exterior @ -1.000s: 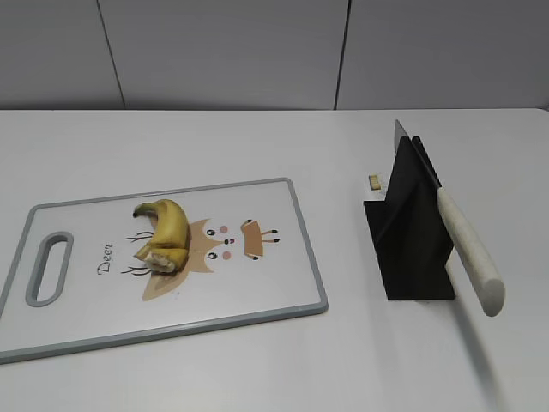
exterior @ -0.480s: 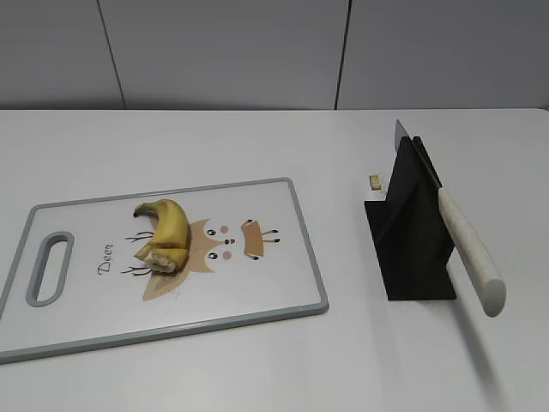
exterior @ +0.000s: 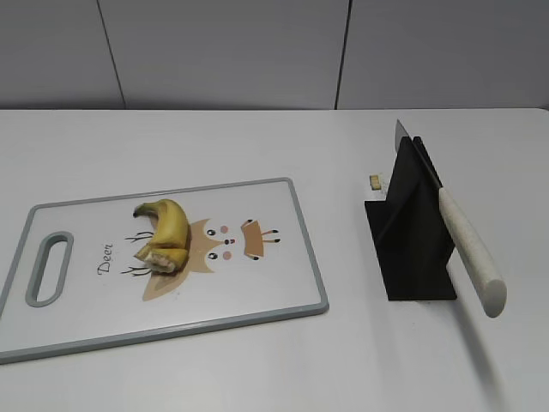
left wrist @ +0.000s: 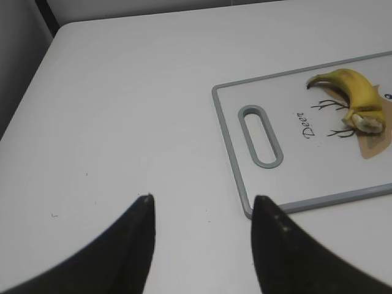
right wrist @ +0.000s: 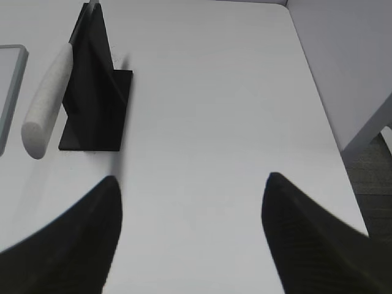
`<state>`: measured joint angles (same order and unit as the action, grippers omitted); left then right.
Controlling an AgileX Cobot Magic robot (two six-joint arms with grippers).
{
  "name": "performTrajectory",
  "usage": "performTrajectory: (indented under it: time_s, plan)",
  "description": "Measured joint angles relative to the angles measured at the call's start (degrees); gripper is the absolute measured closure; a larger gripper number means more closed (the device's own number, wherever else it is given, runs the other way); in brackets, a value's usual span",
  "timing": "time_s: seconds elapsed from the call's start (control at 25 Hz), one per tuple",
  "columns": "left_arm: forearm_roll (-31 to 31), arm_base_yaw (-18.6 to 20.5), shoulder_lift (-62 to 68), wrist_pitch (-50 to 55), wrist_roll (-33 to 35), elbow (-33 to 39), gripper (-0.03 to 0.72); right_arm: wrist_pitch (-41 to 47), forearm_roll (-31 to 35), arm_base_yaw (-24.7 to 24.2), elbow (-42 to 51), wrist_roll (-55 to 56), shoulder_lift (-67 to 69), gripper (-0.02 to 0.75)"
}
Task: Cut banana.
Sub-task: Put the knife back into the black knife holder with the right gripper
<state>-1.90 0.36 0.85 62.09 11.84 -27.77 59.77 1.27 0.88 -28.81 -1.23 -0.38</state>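
Observation:
The banana (exterior: 165, 229) is a short curved yellow stub lying on the white cutting board (exterior: 257, 292), on top of its deer drawing; it also shows in the left wrist view (left wrist: 357, 98). A knife with a white handle (exterior: 467, 249) rests in a black stand (exterior: 412, 240), also in the right wrist view (right wrist: 50, 98). My left gripper (left wrist: 202, 202) is open and empty over bare table, left of the board's handle hole (left wrist: 260, 136). My right gripper (right wrist: 193, 184) is open and empty, right of the knife stand (right wrist: 95, 92). Neither gripper shows in the exterior view.
A tiny pale crumb (exterior: 374, 181) lies on the table behind the stand. The white table (exterior: 214, 137) ends at a grey wall at the back. Its right edge and corner show in the right wrist view (right wrist: 318, 92), its left edge in the left wrist view (left wrist: 30, 86).

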Motion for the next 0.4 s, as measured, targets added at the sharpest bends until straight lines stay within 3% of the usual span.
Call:
performTrajectory:
  time_s: [0.4]
  plan:
    - [0.0,0.0,0.0,0.0,0.0,0.0,0.206,0.0,0.0,0.0,0.0,0.0,0.0,0.187]
